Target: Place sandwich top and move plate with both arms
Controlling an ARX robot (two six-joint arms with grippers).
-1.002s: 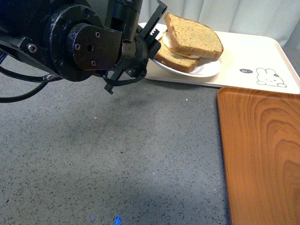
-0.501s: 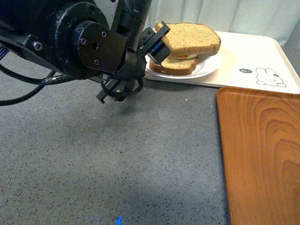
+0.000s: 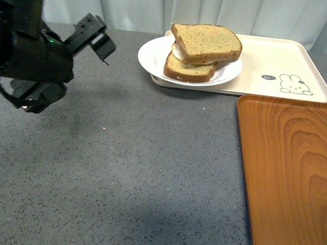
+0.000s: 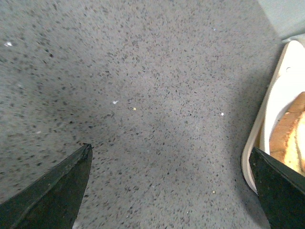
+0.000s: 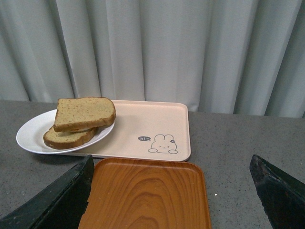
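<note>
The left gripper [image 3: 97,37] has let go of the sandwich top [image 3: 206,43] and pulled back to the desk's [image 3: 127,168] ten o'clock, jaws apart and empty. The slice now rests on the egg-bearing slice [image 3: 190,70], on the white plate [image 3: 150,55] at twelve o'clock, overhanging the rabbit-print tray [image 3: 286,61]. The right gripper [image 5: 171,200] hangs with jaws apart; placing looks finished, moving the plate remains.

Both pincers [image 4: 171,191] [image 5: 171,191] agape, seemingly empty.
</note>
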